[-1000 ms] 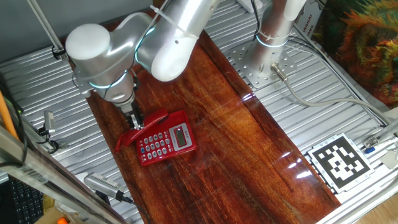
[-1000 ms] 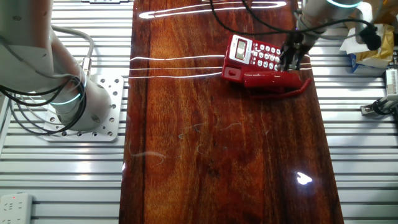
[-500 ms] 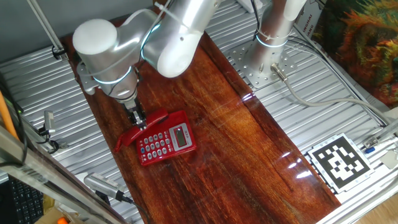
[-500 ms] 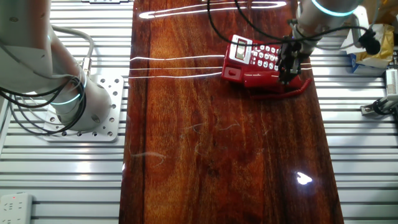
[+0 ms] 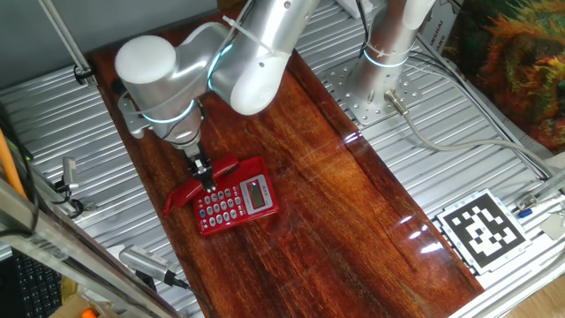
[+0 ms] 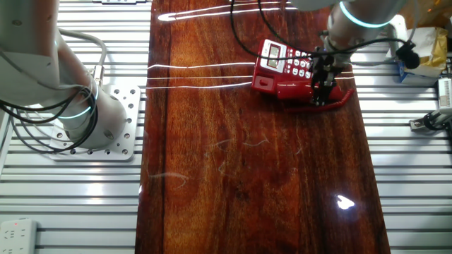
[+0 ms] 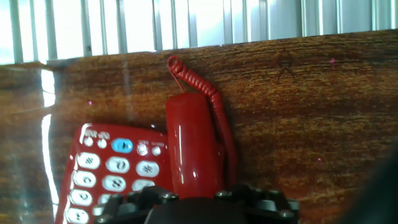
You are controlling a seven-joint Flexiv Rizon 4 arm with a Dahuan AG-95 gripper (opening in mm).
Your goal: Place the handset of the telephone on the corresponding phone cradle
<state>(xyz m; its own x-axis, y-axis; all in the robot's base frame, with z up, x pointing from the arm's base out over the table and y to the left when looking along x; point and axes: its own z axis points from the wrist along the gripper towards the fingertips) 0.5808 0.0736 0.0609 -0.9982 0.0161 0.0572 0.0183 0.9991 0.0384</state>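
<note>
The red handset (image 5: 201, 184) lies along the left edge of the phone cradle (image 5: 240, 205), the red base with grey-white keys, slightly askew to it. Its coiled cord (image 7: 199, 84) runs off its far end. In the other fixed view the handset (image 6: 293, 89) lies at the base's near edge, the cradle (image 6: 286, 60) behind it. My gripper (image 5: 207, 179) points down at the handset's middle, with its dark fingers (image 6: 317, 83) astride the bar and apparently open. In the hand view the handset (image 7: 193, 149) runs under the gripper body and the fingertips are hidden.
The phone sits near one end of a dark wooden board (image 5: 335, 203) laid on ribbed metal tabletop. The arm's base (image 5: 388, 44) stands beside the board. A black-and-white marker tag (image 5: 481, 230) lies at the right. Loose tools (image 5: 146, 263) lie off the board's left edge.
The gripper has moved from above the keypad over to the handset and come down lower onto it. The handset and base have not moved.
</note>
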